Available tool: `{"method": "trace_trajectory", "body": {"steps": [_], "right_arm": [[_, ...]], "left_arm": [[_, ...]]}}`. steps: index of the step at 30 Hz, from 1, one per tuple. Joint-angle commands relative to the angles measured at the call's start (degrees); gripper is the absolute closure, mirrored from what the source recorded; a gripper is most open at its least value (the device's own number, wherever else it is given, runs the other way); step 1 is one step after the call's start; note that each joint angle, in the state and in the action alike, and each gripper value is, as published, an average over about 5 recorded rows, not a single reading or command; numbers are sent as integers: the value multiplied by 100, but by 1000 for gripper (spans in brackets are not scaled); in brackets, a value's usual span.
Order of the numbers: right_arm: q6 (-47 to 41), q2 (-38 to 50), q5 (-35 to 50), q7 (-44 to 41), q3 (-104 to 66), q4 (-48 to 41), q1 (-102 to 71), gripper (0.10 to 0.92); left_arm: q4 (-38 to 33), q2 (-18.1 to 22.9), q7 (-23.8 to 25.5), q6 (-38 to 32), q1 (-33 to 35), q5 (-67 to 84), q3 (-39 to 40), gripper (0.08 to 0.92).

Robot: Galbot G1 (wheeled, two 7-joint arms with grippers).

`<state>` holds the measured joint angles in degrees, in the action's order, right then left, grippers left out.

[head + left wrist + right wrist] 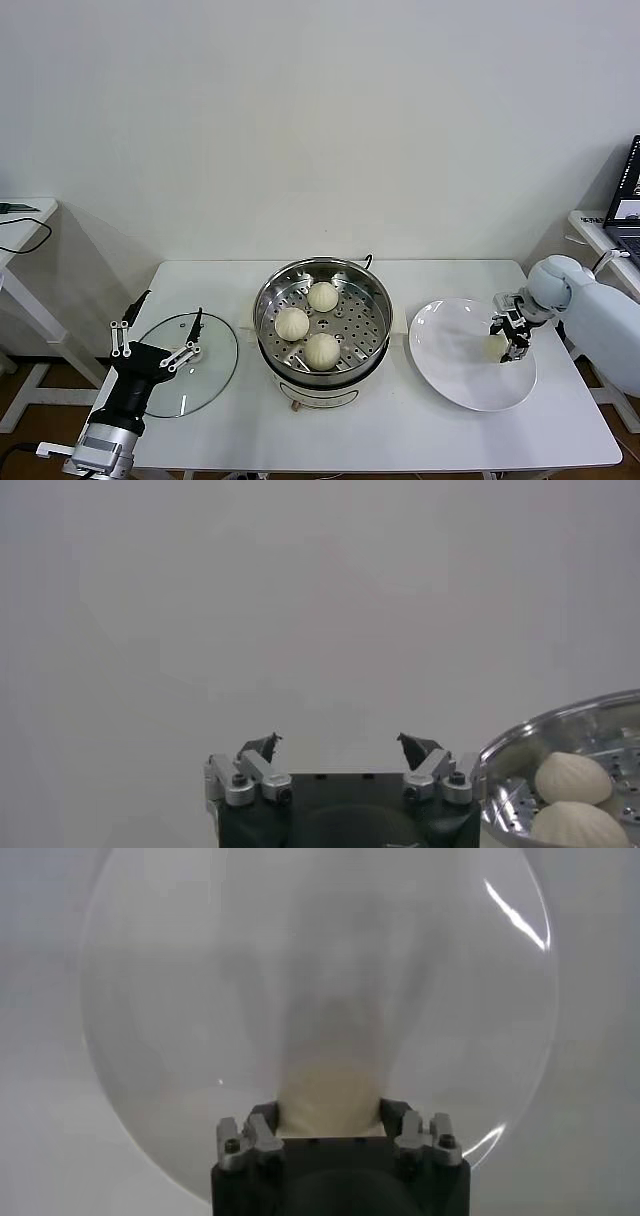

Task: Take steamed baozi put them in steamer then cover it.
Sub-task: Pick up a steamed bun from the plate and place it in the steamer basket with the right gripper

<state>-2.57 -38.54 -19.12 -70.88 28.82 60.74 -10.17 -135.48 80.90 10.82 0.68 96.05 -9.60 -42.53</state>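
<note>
The steamer stands mid-table with three baozi on its perforated tray. A fourth baozi lies on the white plate at the right. My right gripper is down on the plate with its fingers against both sides of that baozi; the plate fills the right wrist view. My left gripper is open and empty over the glass lid at the left. The left wrist view shows its spread fingers, the steamer rim and two baozi.
The lid's knob is hidden under my left arm. A side table with a cable stands at the far left. A laptop sits on another surface at the far right. The plate lies close to the table's right edge.
</note>
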Motion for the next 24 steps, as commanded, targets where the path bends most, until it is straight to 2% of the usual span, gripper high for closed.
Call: {"method": "trace_trajectory", "body": {"steps": [1, 12, 17, 24], "right_arm": [[-302, 505, 964, -62, 699, 662, 599, 364], [-1741, 1588, 3051, 24, 3676, 2784, 3821, 364], [-2273, 1453, 3780, 262, 5226, 3519, 5597, 364], [-3103, 805, 4876, 661, 6148, 4424, 6990, 361]], "left_arm": [[-49, 4, -9, 9, 17, -10, 10, 177], [-119, -41, -13, -6, 32, 10, -14, 177], [-195, -71, -10, -13, 33, 32, -10, 177], [-305, -114, -6, -27, 28, 120, -22, 177]]}}
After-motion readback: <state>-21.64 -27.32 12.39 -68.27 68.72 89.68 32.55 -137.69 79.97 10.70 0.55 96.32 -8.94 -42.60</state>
